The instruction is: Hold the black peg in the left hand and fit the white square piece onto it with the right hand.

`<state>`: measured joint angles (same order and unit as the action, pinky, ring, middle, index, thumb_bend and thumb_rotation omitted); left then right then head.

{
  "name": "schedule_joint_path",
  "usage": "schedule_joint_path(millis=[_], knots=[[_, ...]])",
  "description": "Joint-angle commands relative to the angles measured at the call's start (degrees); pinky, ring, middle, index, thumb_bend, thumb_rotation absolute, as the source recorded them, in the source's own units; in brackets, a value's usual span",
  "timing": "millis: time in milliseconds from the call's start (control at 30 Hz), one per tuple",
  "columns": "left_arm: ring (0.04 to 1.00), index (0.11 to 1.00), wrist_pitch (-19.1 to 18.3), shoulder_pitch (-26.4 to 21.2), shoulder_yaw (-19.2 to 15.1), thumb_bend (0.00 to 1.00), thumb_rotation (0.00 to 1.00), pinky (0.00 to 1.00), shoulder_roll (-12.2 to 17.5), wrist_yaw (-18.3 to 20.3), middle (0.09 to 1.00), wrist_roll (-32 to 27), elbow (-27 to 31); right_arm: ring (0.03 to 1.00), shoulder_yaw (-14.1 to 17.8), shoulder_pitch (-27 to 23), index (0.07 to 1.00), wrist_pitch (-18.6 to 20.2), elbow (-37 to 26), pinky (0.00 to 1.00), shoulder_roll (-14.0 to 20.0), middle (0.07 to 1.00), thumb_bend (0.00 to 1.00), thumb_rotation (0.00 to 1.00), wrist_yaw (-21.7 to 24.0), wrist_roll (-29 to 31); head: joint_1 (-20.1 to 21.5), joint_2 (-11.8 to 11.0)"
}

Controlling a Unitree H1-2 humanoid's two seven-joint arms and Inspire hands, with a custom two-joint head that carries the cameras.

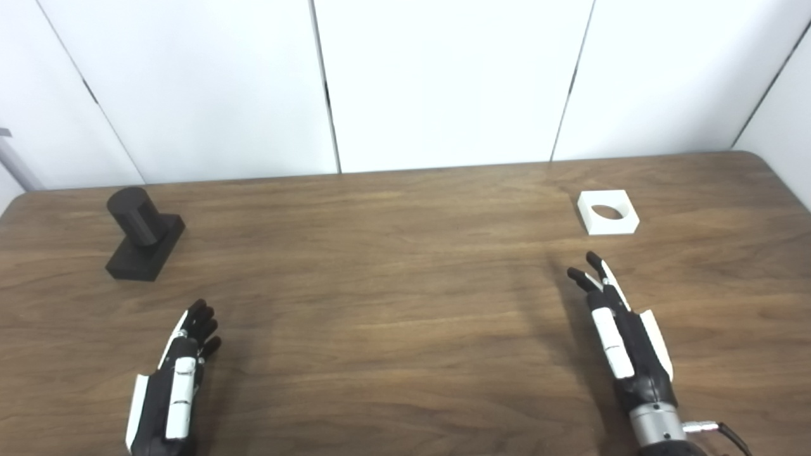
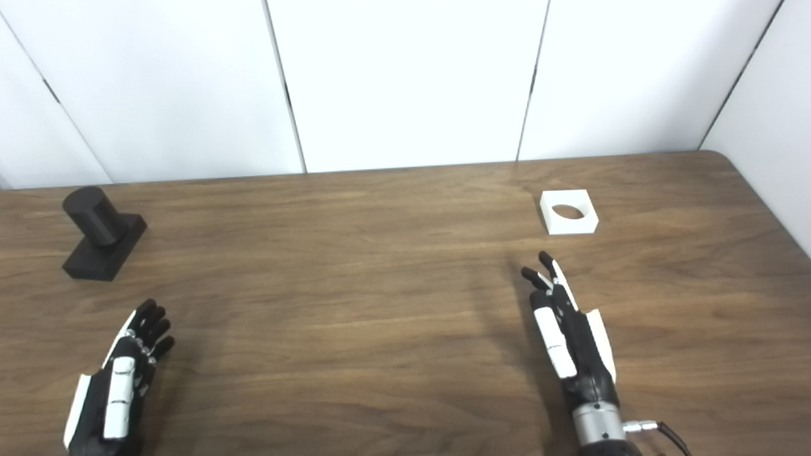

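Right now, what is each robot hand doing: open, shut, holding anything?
Left robot hand: open, empty, short of the black peg.
Right robot hand: open, empty, short of the white square piece.

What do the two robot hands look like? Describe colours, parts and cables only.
Both the left robot hand and right robot hand are black with white plates along the back and fingers. The right one ends in a silver metal wrist ring with a thin black cable plugged in.
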<state>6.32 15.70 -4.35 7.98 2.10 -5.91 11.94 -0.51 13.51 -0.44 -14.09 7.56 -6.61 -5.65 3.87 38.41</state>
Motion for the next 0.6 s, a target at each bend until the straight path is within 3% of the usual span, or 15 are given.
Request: schedule_joint_path(millis=[0,567], knots=[[0.937,0.938,-0.2,0.1,0.1,0.56,0.91,0.91,-0.8,0.0,0.941,0.0,0.0,0.933,0.0,-0.8,0.958,0.5,-1.0,1.00,-2.5,0.881,0.48,1.00,0.0,0.1,0.1,0.1],[0.948,0.946,-0.5,0.2,0.3,0.57,0.91,0.92,-0.8,0.1,0.949,0.2,0.3,0.911,0.0,-0.9,0.961,0.6,-1.0,0.99,-2.5,0.878,0.47,1.00,0.0,0.1,-0.1,0.0]])
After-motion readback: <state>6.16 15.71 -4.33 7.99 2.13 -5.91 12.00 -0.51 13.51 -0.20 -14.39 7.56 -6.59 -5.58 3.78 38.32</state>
